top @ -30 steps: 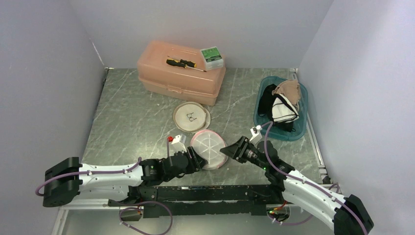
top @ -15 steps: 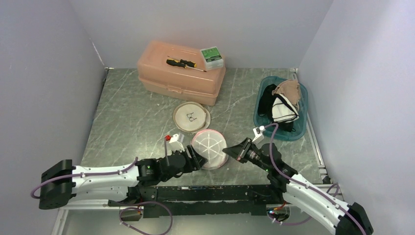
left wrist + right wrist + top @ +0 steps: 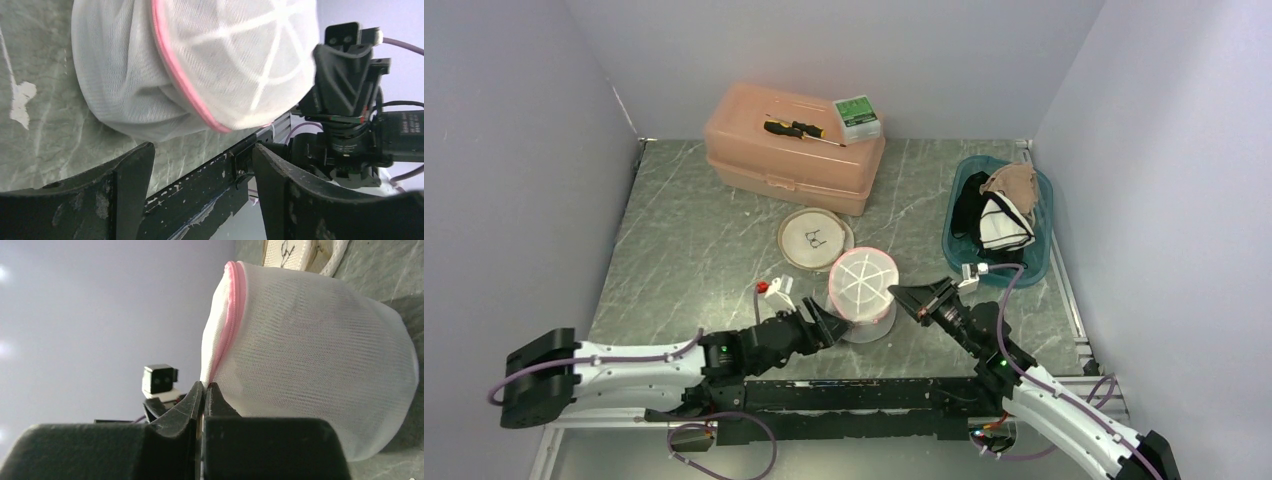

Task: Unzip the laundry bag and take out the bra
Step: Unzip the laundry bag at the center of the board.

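Observation:
The laundry bag (image 3: 864, 283) is a white mesh drum with a pink zip band, pulled up tall off the table near the front middle. My right gripper (image 3: 898, 294) is shut on the bag's right edge, and in the right wrist view its tips (image 3: 205, 386) pinch right at the pink zip (image 3: 231, 315). My left gripper (image 3: 826, 325) stands open just left of and below the bag, touching nothing. The left wrist view has the bag (image 3: 200, 65) ahead of the spread fingers (image 3: 127, 175), with the table's front rail between them. The bra is hidden.
A pink toolbox (image 3: 794, 155) at the back carries a screwdriver (image 3: 802, 128) and a green box (image 3: 856, 115). A flat round mesh bag (image 3: 814, 238) lies behind the lifted bag. A teal tub (image 3: 1036, 268) of clothes stands at the right. A small white and red piece (image 3: 776, 290) sits on my left gripper.
My right gripper closed on the bag's zip edge and pulled it up and back, so the flat bag now stands tall. My left gripper opened wider.

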Robot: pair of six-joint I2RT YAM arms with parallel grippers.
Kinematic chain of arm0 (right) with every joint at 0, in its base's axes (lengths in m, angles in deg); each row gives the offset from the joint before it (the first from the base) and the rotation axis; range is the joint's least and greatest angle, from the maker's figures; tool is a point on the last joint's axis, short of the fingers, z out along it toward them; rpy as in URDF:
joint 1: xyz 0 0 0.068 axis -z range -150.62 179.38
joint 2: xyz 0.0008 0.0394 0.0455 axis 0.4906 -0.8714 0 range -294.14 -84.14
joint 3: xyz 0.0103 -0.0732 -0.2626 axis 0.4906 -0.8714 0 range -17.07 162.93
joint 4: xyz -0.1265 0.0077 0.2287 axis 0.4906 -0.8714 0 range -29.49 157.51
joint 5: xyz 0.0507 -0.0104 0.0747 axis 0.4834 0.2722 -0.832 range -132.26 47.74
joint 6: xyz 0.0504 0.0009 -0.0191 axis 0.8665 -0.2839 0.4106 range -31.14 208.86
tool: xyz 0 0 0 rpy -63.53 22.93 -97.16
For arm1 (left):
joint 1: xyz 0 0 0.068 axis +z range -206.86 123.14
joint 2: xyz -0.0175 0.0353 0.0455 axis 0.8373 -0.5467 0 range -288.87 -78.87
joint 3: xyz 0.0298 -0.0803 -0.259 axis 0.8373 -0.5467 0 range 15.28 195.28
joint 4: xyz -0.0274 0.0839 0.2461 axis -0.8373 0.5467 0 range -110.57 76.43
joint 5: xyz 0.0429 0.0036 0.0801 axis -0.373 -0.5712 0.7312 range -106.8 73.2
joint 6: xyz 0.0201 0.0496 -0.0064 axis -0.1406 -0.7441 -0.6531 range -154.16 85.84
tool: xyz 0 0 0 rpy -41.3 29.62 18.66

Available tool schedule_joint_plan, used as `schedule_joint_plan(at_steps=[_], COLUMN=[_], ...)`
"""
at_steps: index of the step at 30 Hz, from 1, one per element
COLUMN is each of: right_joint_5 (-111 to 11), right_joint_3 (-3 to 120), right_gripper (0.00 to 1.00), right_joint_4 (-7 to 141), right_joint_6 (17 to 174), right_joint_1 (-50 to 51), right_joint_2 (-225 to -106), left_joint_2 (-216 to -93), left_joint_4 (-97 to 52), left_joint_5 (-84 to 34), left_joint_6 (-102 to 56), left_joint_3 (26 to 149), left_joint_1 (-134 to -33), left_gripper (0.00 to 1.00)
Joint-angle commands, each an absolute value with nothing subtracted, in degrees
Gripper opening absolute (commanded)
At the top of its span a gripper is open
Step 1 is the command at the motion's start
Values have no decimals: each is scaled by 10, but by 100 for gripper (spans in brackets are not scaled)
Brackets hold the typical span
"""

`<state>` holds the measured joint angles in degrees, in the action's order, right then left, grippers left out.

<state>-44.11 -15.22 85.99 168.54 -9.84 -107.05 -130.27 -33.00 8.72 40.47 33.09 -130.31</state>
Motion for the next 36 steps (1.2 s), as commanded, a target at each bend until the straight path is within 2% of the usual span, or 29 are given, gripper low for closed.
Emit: schedule_joint_plan(at_steps=[1,5,9,17,32,34,36], right_joint_5=[-398,-399,-403,-402,-460,-460,-463], right_joint_3=[-135,-145,-143,-137,-150,-149,-147], right_gripper=[0,0,0,0,0,0,0], right_joint_4=[911,907,882,825,849,844,835], right_joint_6=[1726,1738,1730,1705,1703,1699,1691], right_joint_1=[-98,-99,-98,-99,-99,-99,-98], right_joint_2=[-1076,-1076,-1062,-1016,-1033,-1029,-1027], left_joint_2=[-1379,-1430,-1451,-1475,-1539,-1548,-1556], left_joint_4=[-489,-573,-565,-584,-706,-726,-747], left_joint_5=[89,137,165,187,91,85,81], left_joint_6=[440,457,467,493,447,441,432], left_joint_3=[331,327,347,333,331,329,329], left_joint_1=[-1319,-1323,-1323,-1321,-1274,-1272,-1272], left_gripper=[77,77,76,68,66,59,46])
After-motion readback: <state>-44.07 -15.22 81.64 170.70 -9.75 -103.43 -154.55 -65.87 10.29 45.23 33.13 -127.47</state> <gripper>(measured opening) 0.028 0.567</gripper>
